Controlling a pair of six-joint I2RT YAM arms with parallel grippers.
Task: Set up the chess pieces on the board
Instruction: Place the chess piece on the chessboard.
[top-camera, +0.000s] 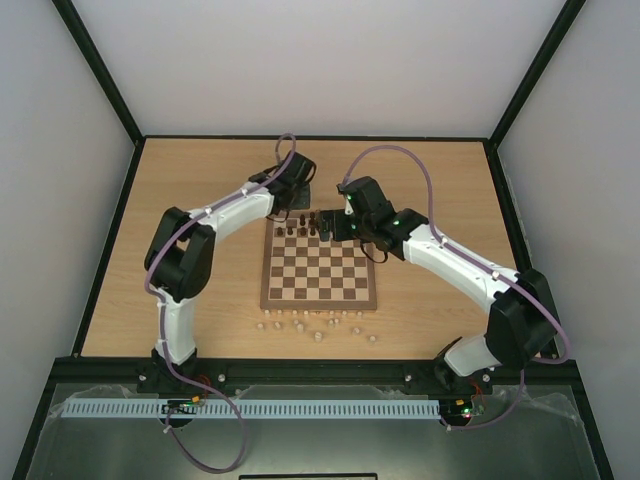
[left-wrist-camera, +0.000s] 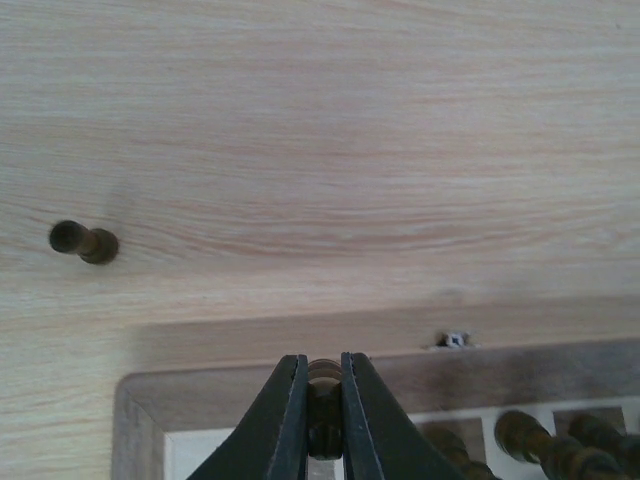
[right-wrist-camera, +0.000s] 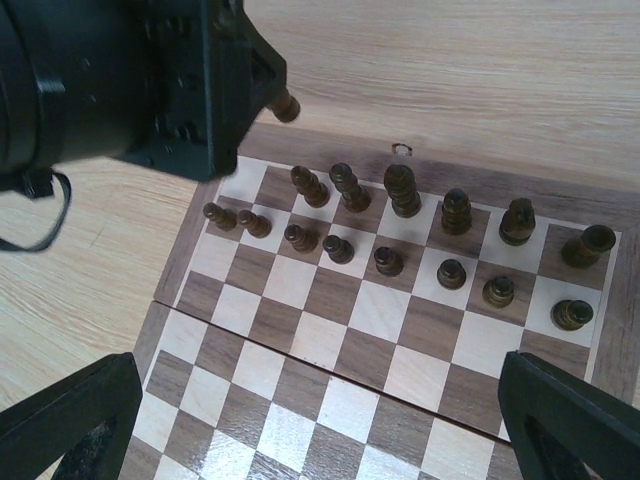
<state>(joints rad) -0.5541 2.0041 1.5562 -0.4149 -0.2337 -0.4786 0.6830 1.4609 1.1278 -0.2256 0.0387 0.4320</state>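
Note:
The board (top-camera: 320, 290) lies mid-table, with dark chess pieces (right-wrist-camera: 403, 190) standing in two rows along its far edge. In the left wrist view my left gripper (left-wrist-camera: 322, 360) is shut on one dark chess piece (left-wrist-camera: 323, 405), held over the board's far left corner (left-wrist-camera: 140, 400). That gripper (top-camera: 284, 216) hangs at this corner in the top view. One dark piece (left-wrist-camera: 83, 241) stands upright on the table beyond the board. My right gripper (right-wrist-camera: 320, 430) stands open over the board's middle squares, nothing between its fingers (right-wrist-camera: 70, 420).
Several pale wooden pieces (top-camera: 320, 325) lie scattered on the table in front of the board's near edge. The left arm's wrist (right-wrist-camera: 130, 80) fills the top left of the right wrist view. Black frame rails (top-camera: 110, 230) border the table.

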